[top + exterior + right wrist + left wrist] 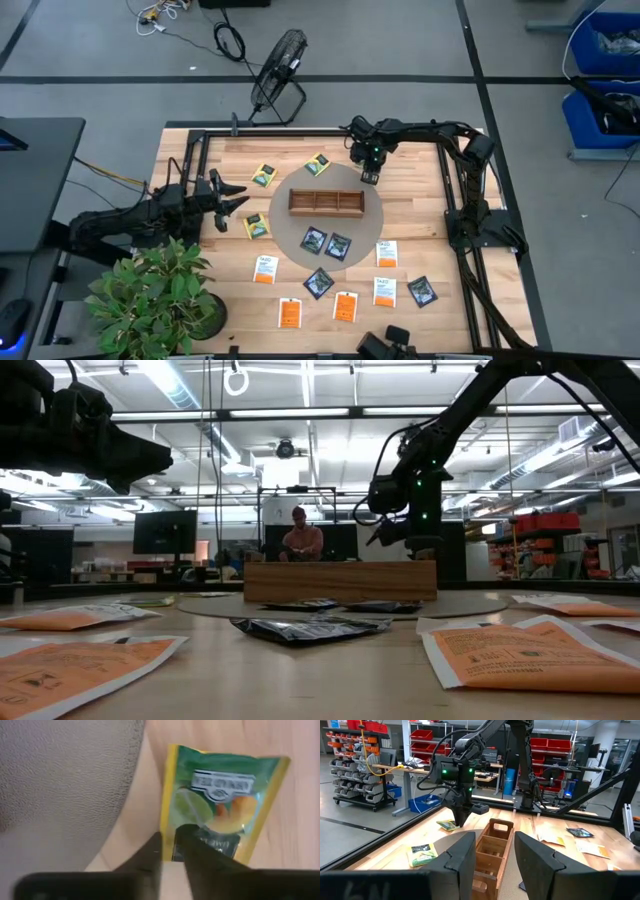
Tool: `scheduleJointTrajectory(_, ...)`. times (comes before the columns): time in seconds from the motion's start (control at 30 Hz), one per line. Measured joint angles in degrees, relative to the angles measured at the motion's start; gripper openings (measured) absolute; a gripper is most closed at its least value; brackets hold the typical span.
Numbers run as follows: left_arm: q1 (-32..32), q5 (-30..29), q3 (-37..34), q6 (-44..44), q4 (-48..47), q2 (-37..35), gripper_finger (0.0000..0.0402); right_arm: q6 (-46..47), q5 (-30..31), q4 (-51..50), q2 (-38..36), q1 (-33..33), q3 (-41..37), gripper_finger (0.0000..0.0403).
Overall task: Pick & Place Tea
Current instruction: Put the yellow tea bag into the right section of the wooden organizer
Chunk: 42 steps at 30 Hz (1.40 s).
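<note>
**Right arm's nipping a yellow-green tea packet at the far side**

You've got the wooden table (pixel 420 200) with the wooden tray (pixel 326 203) in the middle on a grey mat (pixel 300 240). Your right gripper (pixel 169 851) is down just behind the tray's right end, fingers pinched nearly together on the edge of a yellow-green tea packet (pixel 220 805). That looks like the pick step, so next you'd lift and carry it to the tray. The left gripper (pixel 492 855) waits at the left, part open, holding nothing.

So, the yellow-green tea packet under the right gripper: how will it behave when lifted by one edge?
The right gripper pinches the yellow-green packet at one edge, so it may droop or swing. It looks flat and thin, so probably light. Its glossy printed wrapper might slip between the fingers.
</note>
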Motion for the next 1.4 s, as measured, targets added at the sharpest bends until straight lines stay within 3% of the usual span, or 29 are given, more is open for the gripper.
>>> scheduleJointTrajectory(0.1, 0.0, 0.0, 0.0, -0.1, 0.0, 0.0, 0.0142, -0.1, -0.3, 0.9, 0.0, -0.1, 0.0, 0.0008)
scheduleJointTrajectory(0.43, 0.0, 0.0, 0.0, -0.2, 0.0, 0.0, 0.0142, -1.7, 4.7, 0.3, -2.8, 1.9, -0.3, 0.0002)
scheduleJointTrajectory(0.97, 0.0, -0.1, -0.1, 0.6, 0.7, 0.0, 0.0142, -2.2, 3.5, -0.9, -16.0, 4.0, -0.1, 0.0)
scheduleJointTrajectory(1.07, 0.0, -0.1, -0.2, 5.9, 1.5, 0.0, 0.0142, -2.6, 1.0, 0.0, -18.9, 4.9, -0.1, 0.0)
scheduleJointTrajectory(1.4, 0.0, 0.6, -0.2, 39.3, 11.8, 0.0, 0.0142, -2.2, -4.1, 2.3, -23.0, 9.6, -0.1, 0.0)
